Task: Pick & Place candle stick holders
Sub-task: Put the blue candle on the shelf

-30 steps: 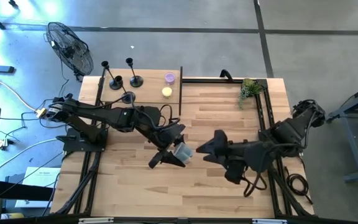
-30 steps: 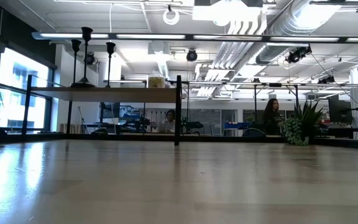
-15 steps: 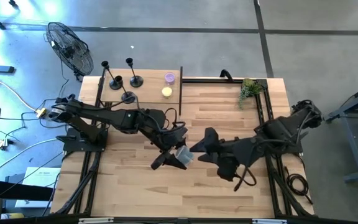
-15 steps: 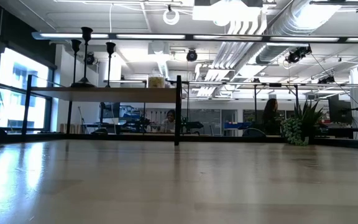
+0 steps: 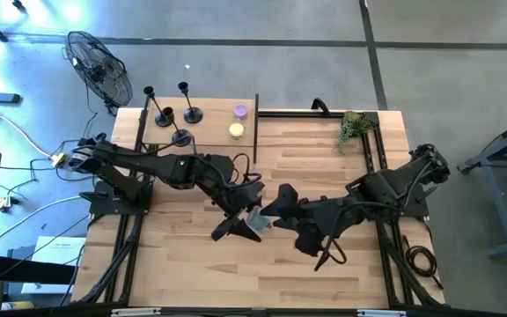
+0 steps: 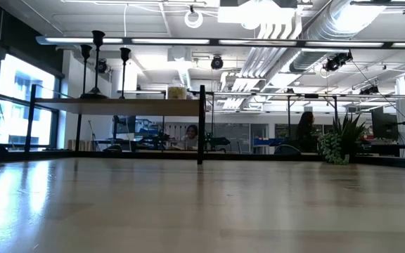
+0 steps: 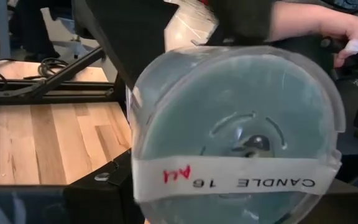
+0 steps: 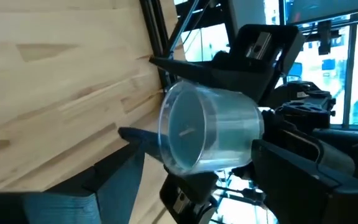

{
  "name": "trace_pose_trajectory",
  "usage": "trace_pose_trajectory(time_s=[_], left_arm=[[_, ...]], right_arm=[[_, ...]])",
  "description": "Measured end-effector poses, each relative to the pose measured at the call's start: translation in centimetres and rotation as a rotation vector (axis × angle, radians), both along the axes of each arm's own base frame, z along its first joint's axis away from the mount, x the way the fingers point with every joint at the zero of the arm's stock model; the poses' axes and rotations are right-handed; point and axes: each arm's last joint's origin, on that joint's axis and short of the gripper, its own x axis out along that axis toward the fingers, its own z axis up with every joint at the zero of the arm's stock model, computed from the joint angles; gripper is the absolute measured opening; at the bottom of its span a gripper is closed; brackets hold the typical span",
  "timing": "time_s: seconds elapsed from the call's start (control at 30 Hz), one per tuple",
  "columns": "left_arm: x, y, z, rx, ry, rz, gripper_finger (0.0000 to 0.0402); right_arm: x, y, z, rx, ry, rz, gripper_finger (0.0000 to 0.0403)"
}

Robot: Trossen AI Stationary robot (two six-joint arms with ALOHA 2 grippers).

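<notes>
Three black candle stick holders (image 5: 181,136) stand by their round bases on the raised shelf at the table's far left; they also show in the low view (image 6: 98,63). My left gripper (image 5: 240,220) is over the table's middle, shut on a clear glass candle jar (image 5: 255,218) with a label reading "CANDLE 16" (image 7: 241,182). My right gripper (image 5: 275,204) is open just right of the jar. Its fingers (image 8: 104,180) stand on either side of the jar's free end (image 8: 204,134); whether they touch it I cannot tell. My left gripper pinches the jar's round side wall (image 8: 166,155) between its two fingers, with the jar's labelled flat end (image 7: 235,130) turned back toward the wrist. The fingers lie along the jar. The jar lies on its side, lifted clear of the table.
A purple candle (image 5: 240,110) and a yellow candle (image 5: 236,130) sit on the shelf beside the holders. A potted plant (image 5: 353,126) stands at the far right. A black frame rail (image 5: 255,123) bounds the shelf. A fan (image 5: 99,66) stands off the table's far left.
My right gripper has gone toward the table's left, closing in on the jar in my left gripper. The jar stays lifted in the left gripper's hold.
</notes>
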Motion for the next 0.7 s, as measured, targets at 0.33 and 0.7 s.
trace_pose_trajectory(time_s=[0.33,0.7], left_arm=[[-0.01,0.00,-0.04,0.001,0.004,0.000,0.0220],[-0.01,0.00,-0.04,0.001,0.005,0.000,0.0220]], right_arm=[[0.21,0.02,0.36,-0.013,-0.043,-0.008,0.0291],[0.20,-0.10,0.39,-0.062,-0.056,-0.045,0.0291]])
